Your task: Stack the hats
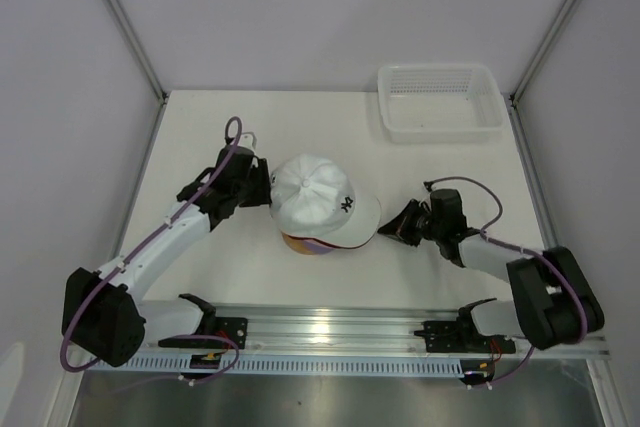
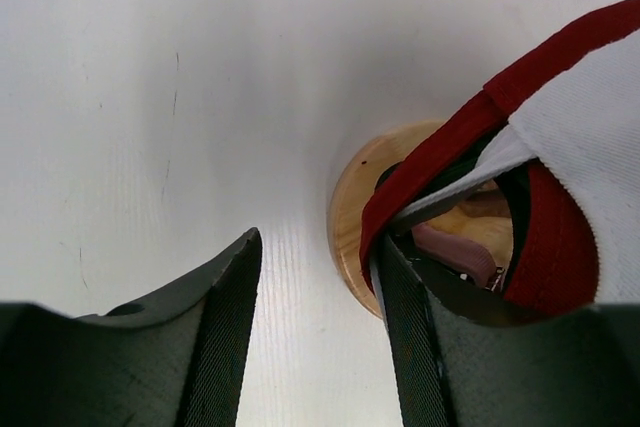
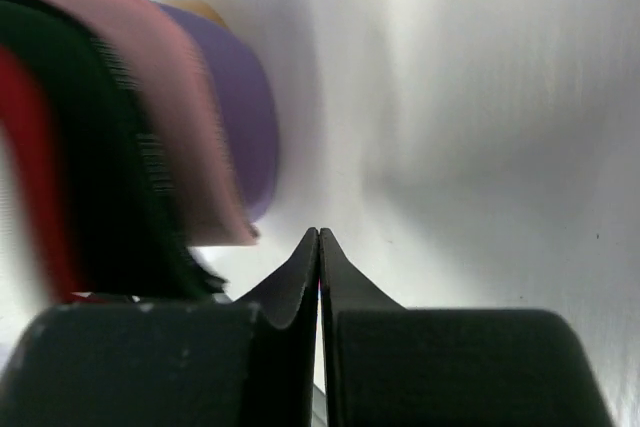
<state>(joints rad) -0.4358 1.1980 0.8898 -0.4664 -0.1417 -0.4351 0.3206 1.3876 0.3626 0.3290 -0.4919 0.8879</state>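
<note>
The hats sit in one stack in the middle of the table, with the white cap (image 1: pixel 318 199) on top. My left gripper (image 1: pixel 262 187) is open at the back of the stack. In the left wrist view (image 2: pixel 315 297) its right finger (image 2: pixel 410 337) lies against the back edge of the red cap (image 2: pixel 440 152), under the white cap (image 2: pixel 590 127). My right gripper (image 1: pixel 390 230) is shut and empty beside the brims. In the right wrist view (image 3: pixel 318 239) the purple (image 3: pixel 250 117), pink (image 3: pixel 170 97), dark (image 3: pixel 90 147) and red (image 3: pixel 25 167) brims are layered at its left.
A white mesh basket (image 1: pixel 440 102) stands at the back right of the table. Grey side walls close in the table on the left and right. A metal rail (image 1: pixel 330 332) with the arm bases runs along the near edge.
</note>
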